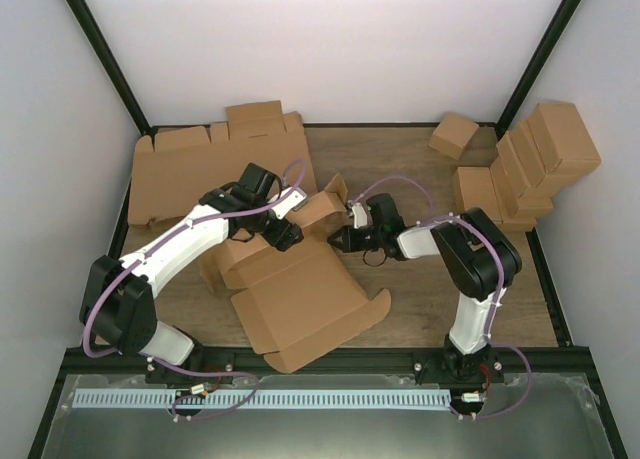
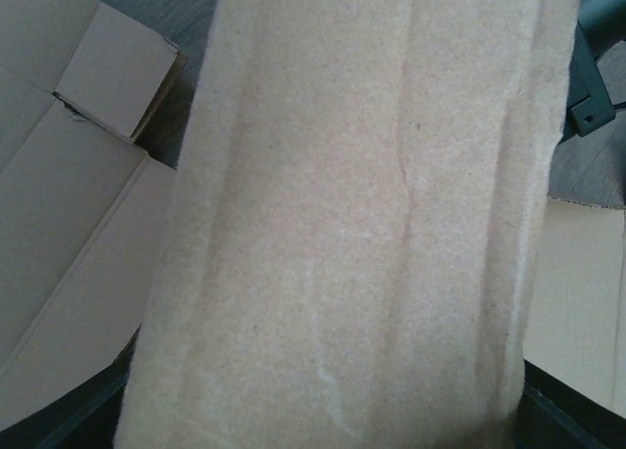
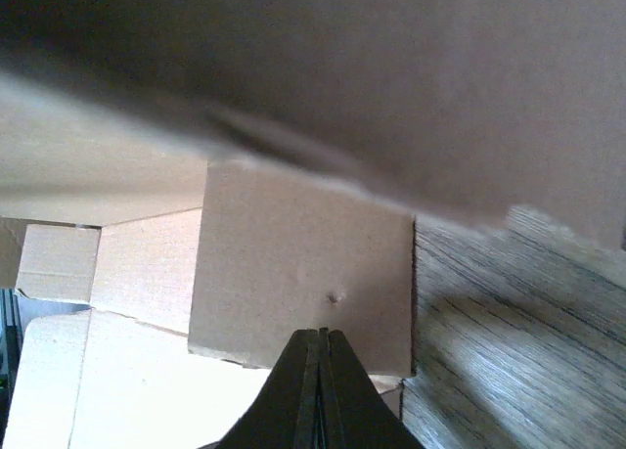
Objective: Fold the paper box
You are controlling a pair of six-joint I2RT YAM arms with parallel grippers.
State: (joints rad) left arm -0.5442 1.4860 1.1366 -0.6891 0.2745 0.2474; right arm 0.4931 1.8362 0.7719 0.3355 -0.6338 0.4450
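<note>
**Top view.** The box lies partly folded at the middle of the table. Its long axis runs diagonally, from far left to near right. The broad base panel is flat; the walls at the far end stand raised. Both grippers work at that far end. The left gripper is over the far-left wall and the right gripper is just beside an upright flap. The box body extends from both toward the near edge. The left arm reaches further over it.

**Left wrist view.** A cardboard panel fills the frame, very close to the lens. It is matte, fibrous and pale brown, with faint score lines along its length. Dark finger parts show only at the lower corners, spread wide, with the panel between them. No clamping contact is visible.

**Right wrist view.** The fingers are clenched together on nothing. Their tip meets the lower edge of a small rectangular flap. Grained wood lies to the right.
</note>
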